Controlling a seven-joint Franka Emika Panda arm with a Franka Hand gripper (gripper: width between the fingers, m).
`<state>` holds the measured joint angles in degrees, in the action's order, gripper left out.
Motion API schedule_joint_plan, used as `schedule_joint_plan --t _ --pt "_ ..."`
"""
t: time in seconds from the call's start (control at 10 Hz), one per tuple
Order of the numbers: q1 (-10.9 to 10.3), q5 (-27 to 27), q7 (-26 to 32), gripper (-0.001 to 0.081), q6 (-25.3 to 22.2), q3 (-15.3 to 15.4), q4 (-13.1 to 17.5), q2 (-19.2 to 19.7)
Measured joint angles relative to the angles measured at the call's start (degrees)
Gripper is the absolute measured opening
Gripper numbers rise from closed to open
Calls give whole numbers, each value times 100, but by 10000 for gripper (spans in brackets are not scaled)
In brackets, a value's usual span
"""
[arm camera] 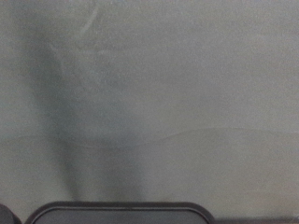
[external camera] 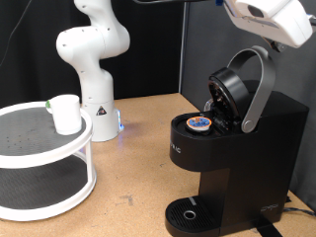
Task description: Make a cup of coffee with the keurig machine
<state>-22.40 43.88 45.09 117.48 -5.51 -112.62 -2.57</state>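
Light, stiff cup (external camera: pixel 65 113) sits on a shelf (external camera: pixel 20 148), best gripped around its sides; keurig (external camera: pixel 232 148) open, pod (external camera: pixel 200 123) loaded; fingers' state unseen.

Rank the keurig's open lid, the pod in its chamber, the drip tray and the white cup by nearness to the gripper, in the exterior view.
From the gripper, top right:
1. Open lid, just beneath it.
2. Pod, in the chamber below the lid.
3. Drip tray, at the keurig machine base.
4. Cup, far left on the white tiered stand.
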Motion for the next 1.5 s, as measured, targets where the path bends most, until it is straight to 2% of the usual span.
schedule_joint_plan --t 0.6,1.0,1.5 --pt "81 0 209 1 -200 -131 -82 -49" --pt "172 -10 427 1 -479 -252 -135 -238" --pt "305 -440 359 1 -488 -323 -204 -363"
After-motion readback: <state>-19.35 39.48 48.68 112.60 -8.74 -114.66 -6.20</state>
